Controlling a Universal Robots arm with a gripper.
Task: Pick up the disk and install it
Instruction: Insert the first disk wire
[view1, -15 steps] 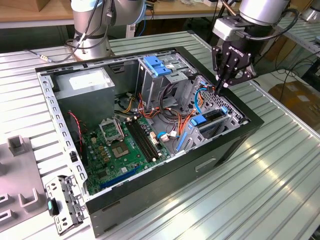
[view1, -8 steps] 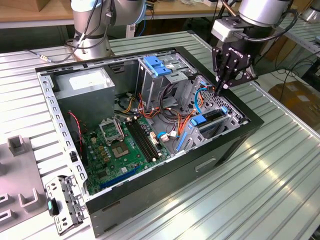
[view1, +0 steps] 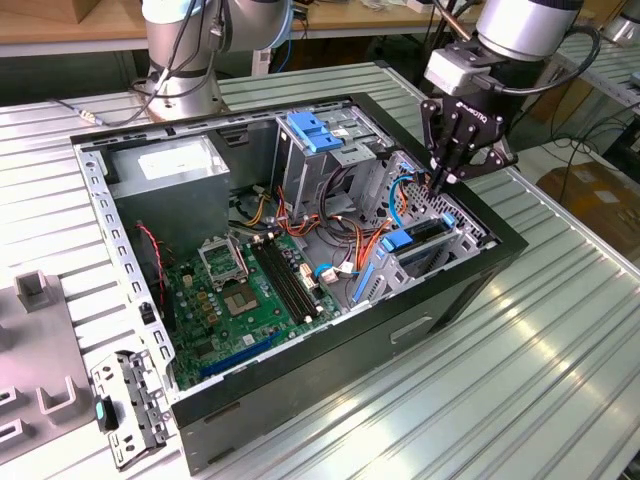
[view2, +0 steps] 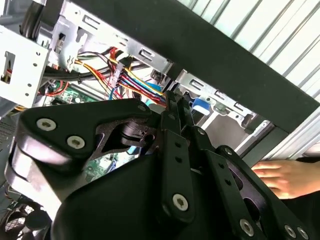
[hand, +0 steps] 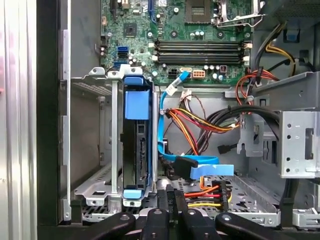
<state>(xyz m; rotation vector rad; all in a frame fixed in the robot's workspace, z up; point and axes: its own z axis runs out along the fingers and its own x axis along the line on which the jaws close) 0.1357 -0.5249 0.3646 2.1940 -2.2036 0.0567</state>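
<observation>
One disk (hand: 136, 150) edge-up in bay, jaws closed.

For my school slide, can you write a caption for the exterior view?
Robot gripper hovers over the open computer case, just above the disk standing on edge in its bay.

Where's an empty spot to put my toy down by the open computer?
The ribbed table is bare between the computer case's black side and the exterior view's right edge. Inside is crowded: cables fill the gap beside the disk's bay, with the gripper just above. On the exterior view's left, grey fixtures and a bracket take the room.
</observation>
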